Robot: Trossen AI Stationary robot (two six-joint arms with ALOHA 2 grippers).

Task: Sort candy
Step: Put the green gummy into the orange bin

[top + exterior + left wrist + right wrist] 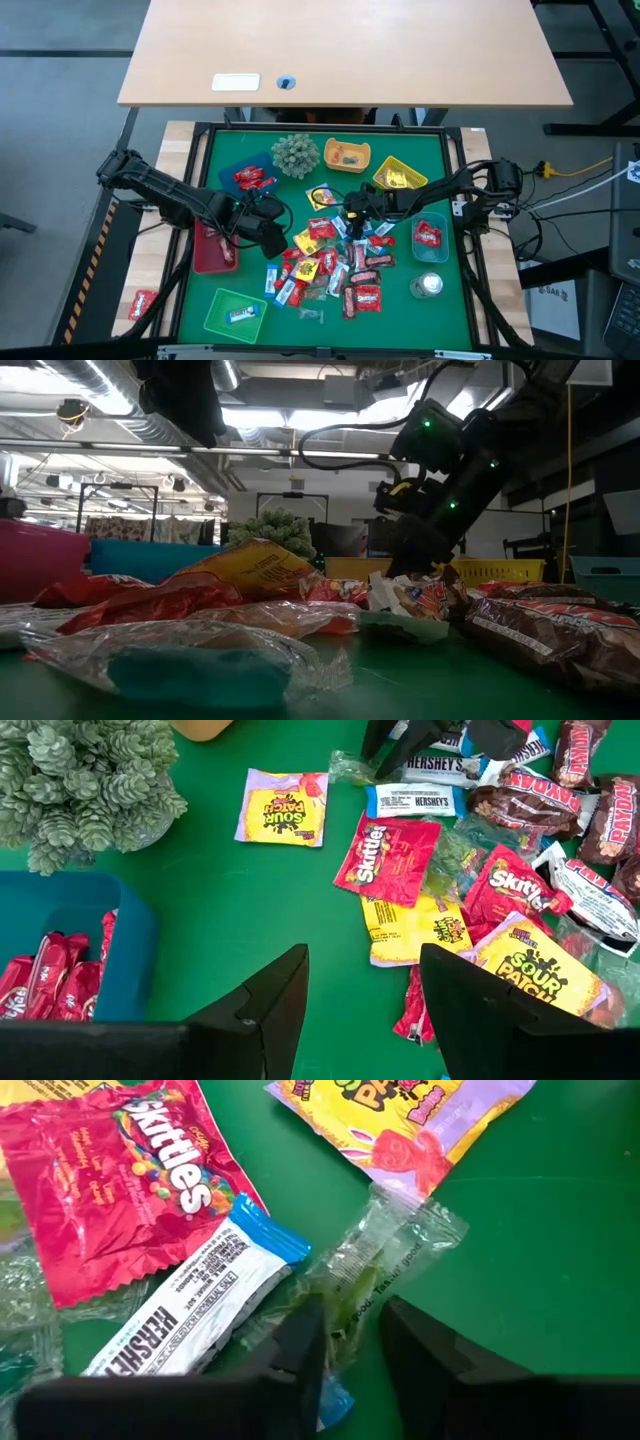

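1. Right gripper: fingers straddle a clear-wrapped sweet, apparently pinching it, at the candy pile's upper edge on the green counter.
2. Left gripper: fingers spread, empty, beside the pile.

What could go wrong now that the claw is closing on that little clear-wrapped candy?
The right gripper is pinching only one end of the clear-wrapped candy, so the slick wrapper might slip free when lifted. The blue-and-white Hershey's bar lies right against one finger and could get dragged along or nudged. The left gripper, open, hovers near the same pile of candy, so the arms might crowd each other if both go in.
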